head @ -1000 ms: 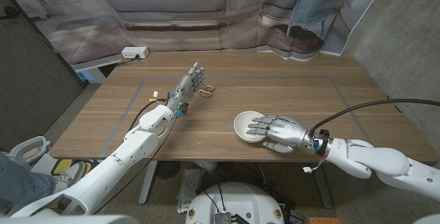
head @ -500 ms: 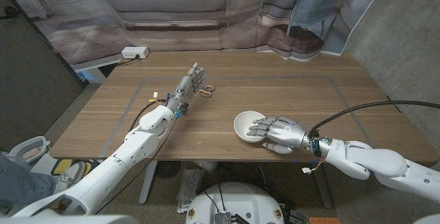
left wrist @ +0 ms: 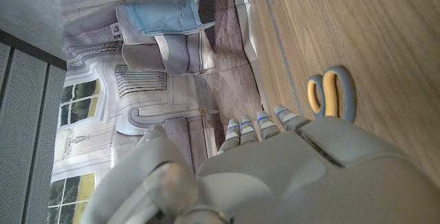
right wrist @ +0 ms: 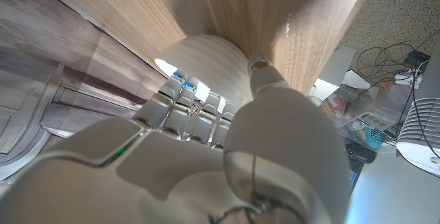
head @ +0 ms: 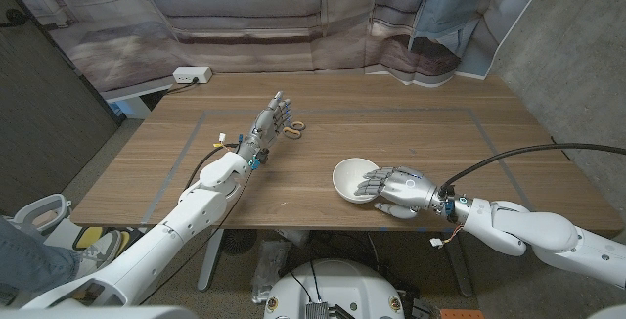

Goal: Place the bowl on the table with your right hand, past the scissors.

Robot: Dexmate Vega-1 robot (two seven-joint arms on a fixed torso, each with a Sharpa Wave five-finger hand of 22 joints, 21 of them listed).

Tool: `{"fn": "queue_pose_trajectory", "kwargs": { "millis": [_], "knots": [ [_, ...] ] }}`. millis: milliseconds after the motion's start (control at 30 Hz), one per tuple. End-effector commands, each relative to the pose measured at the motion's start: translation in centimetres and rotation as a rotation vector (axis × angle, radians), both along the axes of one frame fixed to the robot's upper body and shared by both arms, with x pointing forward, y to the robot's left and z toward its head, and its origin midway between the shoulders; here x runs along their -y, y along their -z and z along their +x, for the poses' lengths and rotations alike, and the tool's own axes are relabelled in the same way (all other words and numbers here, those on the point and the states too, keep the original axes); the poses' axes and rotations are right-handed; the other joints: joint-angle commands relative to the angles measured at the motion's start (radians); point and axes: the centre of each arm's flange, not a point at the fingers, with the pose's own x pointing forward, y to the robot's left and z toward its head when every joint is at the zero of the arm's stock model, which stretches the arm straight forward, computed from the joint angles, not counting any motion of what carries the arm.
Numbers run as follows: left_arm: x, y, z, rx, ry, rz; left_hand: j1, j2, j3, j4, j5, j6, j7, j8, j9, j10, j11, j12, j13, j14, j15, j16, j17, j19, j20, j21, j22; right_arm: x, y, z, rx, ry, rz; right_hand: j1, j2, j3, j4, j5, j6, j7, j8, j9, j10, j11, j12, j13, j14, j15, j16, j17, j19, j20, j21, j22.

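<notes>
One white bowl (head: 353,179): looks rigid, light, smooth, likely breakable | right hand (head: 396,189) closing around its right rim | left hand (head: 271,122) spread beside scissors (head: 292,128) | bench (head: 411,118)

A white bowl (head: 350,178) sits upright near the bench's near edge. Well beyond it lie small scissors (head: 293,128) with yellow-and-grey handles, flat.

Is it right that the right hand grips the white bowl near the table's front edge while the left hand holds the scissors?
Not quite. The left hand holds nothing: the head view shows the scissors lying on the table beside it. The right hand is still closing on the white bowl.
</notes>
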Motion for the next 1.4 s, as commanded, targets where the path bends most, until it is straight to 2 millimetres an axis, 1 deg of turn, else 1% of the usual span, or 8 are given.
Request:
{"fn": "queue_pose_trajectory", "kwargs": {
  "millis": [33,267,500,833,1100,1200,1300,1400],
  "knots": [
    [0.22,-0.24,0.18,0.003,0.004,0.004,0.006,0.006,-0.004,-0.003,0.001,0.010,0.001,0.000,0.004,-0.004,0.001,-0.001,0.005,-0.003,0.001,0.002,0.006,-0.007,-0.008,-0.002,0.002,0.35,-0.19,0.04,0.013,0.002,0.017,-0.001,0.016,0.002,0.007,-0.008,0.032,-0.006,0.009,0.005,0.042,-0.007,0.016,0.001,0.041,-0.161,0.013,0.005,0.022,-0.123,0.011,0.005],
    [0.28,-0.51,0.14,0.005,0.005,0.009,0.006,0.007,-0.006,-0.003,0.001,0.010,0.000,0.000,0.004,-0.003,0.000,-0.001,0.005,-0.003,0.002,0.002,0.006,-0.007,-0.007,-0.002,0.002,0.35,-0.02,0.04,0.019,-0.001,0.025,0.012,0.034,0.001,0.004,-0.018,0.078,-0.014,0.016,0.004,0.099,-0.014,0.031,0.001,0.119,-0.178,0.041,0.019,0.033,-0.127,0.017,0.007],
    [0.37,-0.60,0.21,0.002,0.006,0.013,0.006,0.008,-0.007,-0.003,0.001,0.011,0.001,0.000,0.004,-0.004,0.000,-0.001,0.005,-0.002,0.001,0.002,0.006,-0.007,-0.007,-0.002,0.002,0.31,0.26,0.16,0.015,-0.003,0.028,0.023,0.042,0.000,-0.001,-0.022,0.101,-0.017,0.019,0.003,0.131,-0.017,0.040,0.002,0.142,-0.180,0.051,0.027,0.040,-0.131,0.020,0.008],
    [0.31,-0.34,0.45,-0.006,0.007,0.010,0.007,0.009,-0.009,-0.003,0.001,0.012,0.000,0.000,0.004,-0.004,0.002,-0.002,0.005,-0.002,0.001,0.002,0.006,-0.007,-0.008,-0.002,0.002,0.30,0.49,0.45,0.008,0.000,0.023,0.051,0.053,-0.005,-0.010,-0.033,0.190,-0.024,0.034,0.002,0.203,-0.025,0.056,0.003,0.198,-0.183,0.071,0.043,0.067,-0.143,0.033,0.010],
    [0.23,-0.35,0.58,-0.006,0.006,0.007,0.008,0.010,-0.010,-0.003,0.000,0.013,0.000,0.000,0.004,-0.003,0.002,-0.001,0.005,-0.003,0.001,0.002,0.006,-0.007,-0.009,-0.002,0.002,0.34,0.34,0.63,0.010,-0.001,0.022,0.071,0.062,-0.010,-0.014,-0.039,0.225,-0.025,0.033,0.002,0.246,-0.024,0.064,0.003,0.236,-0.187,0.088,0.055,0.077,-0.149,0.039,0.012],
    [0.27,-0.30,0.71,-0.007,0.009,0.005,0.008,0.010,-0.011,-0.003,0.000,0.012,0.000,0.000,0.004,-0.004,0.002,-0.001,0.005,-0.003,0.002,0.002,0.006,-0.006,-0.008,-0.002,0.002,0.36,0.31,0.63,0.013,-0.001,0.022,0.082,0.067,-0.012,-0.015,-0.042,0.251,-0.025,0.034,0.002,0.270,-0.025,0.068,0.003,0.253,-0.187,0.091,0.059,0.081,-0.159,0.042,0.014],
    [0.37,-0.21,0.85,-0.009,0.011,0.003,0.008,0.010,-0.011,-0.003,0.000,0.012,0.000,-0.001,0.004,-0.004,0.002,-0.001,0.005,-0.003,0.001,0.002,0.006,-0.007,-0.008,-0.002,0.002,0.42,0.28,0.58,0.022,0.000,0.025,0.080,0.068,-0.016,-0.010,-0.044,0.266,-0.025,0.033,0.002,0.280,-0.028,0.067,0.003,0.262,-0.186,0.090,0.059,0.081,-0.161,0.043,0.015],
    [0.46,-0.13,0.96,-0.011,0.013,0.004,0.008,0.010,-0.012,-0.003,0.000,0.013,0.001,0.000,0.004,-0.004,0.001,-0.001,0.005,-0.003,0.001,0.002,0.006,-0.007,-0.008,-0.002,0.002,0.53,0.20,0.51,0.028,-0.004,0.033,0.064,0.068,-0.027,0.003,-0.046,0.290,-0.027,0.028,0.002,0.305,-0.028,0.068,0.003,0.277,-0.185,0.083,0.056,0.083,-0.161,0.046,0.016]
  ]
}}
